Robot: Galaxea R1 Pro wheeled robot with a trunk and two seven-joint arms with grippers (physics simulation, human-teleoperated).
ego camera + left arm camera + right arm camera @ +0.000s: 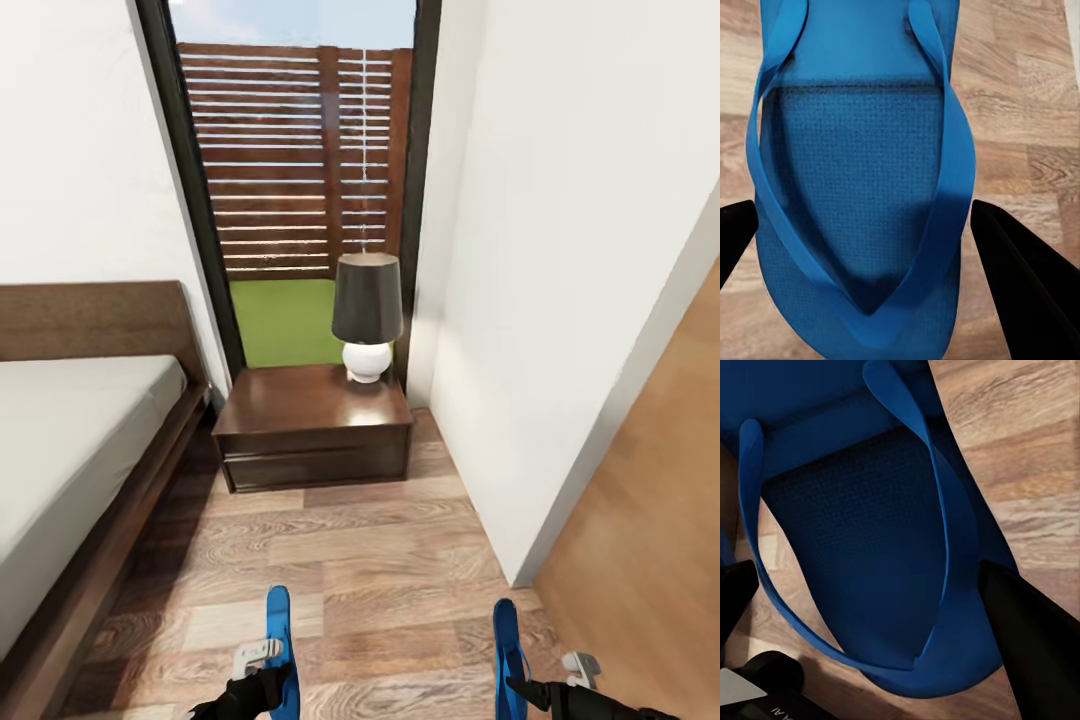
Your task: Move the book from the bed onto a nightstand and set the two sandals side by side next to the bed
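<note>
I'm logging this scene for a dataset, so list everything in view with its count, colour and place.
sandals: two, bright blue, one held by each gripper above the floor, left one, right one
bed: one, dark brown frame, light grey mattress, at the head view's left
nightstand: one, dark brown, against the window beside the bed
lamp: one, dark shade on a white base, on the nightstand's far right corner
window: one, dark frame, showing a slatted wooden fence and green grass
floor: brown wood planks
walls: white
left gripper: black, closed on the left sandal
right gripper: black, closed on the right sandal
</note>
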